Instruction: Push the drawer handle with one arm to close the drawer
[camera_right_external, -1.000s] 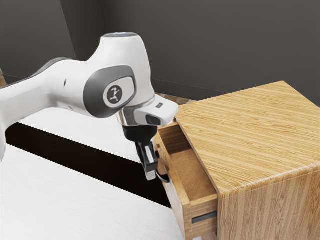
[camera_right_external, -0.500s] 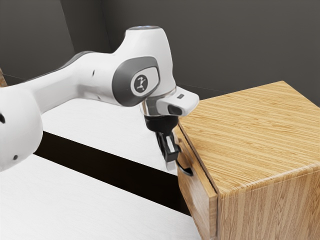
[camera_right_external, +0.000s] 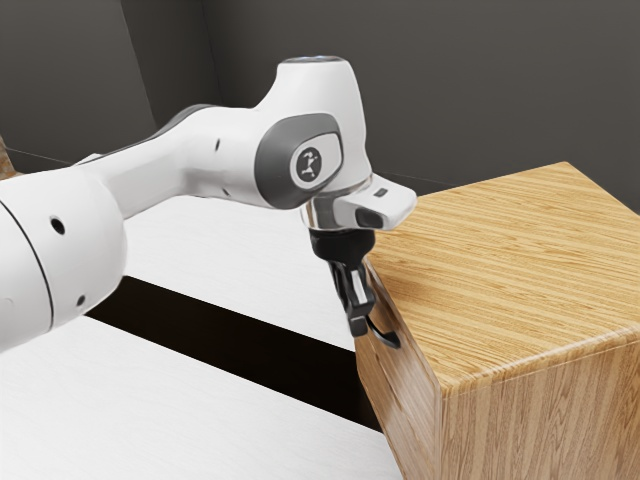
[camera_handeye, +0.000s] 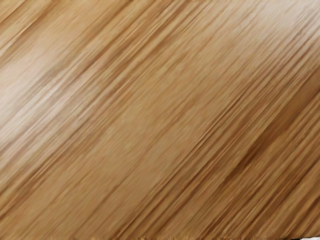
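Note:
My gripper (camera_right_external: 359, 320) points down at the front of the wooden cabinet, right by the dark curved handle (camera_right_external: 386, 338). The drawer front (camera_right_external: 398, 372) now lies about flush with the cabinet's front, and the drawer's inside is hidden. Part of the handle is covered by my gripper; whether the two touch is hard to tell. In the wrist view, close wood grain of the cabinet (camera_handeye: 160, 120) lies before the camera.
The cabinet's broad top (camera_right_external: 520, 260) spreads toward the exterior view's right, level with the lower part of my hand. Pale floor (camera_right_external: 200, 410) and a dark strip (camera_right_external: 240, 345) lie beside the cabinet. Dark grey walls (camera_right_external: 430, 80) stand behind.
The drawer has slid in from standing well open to about flush with the cabinet. My arm and gripper have moved toward the exterior view's right along with the handle.

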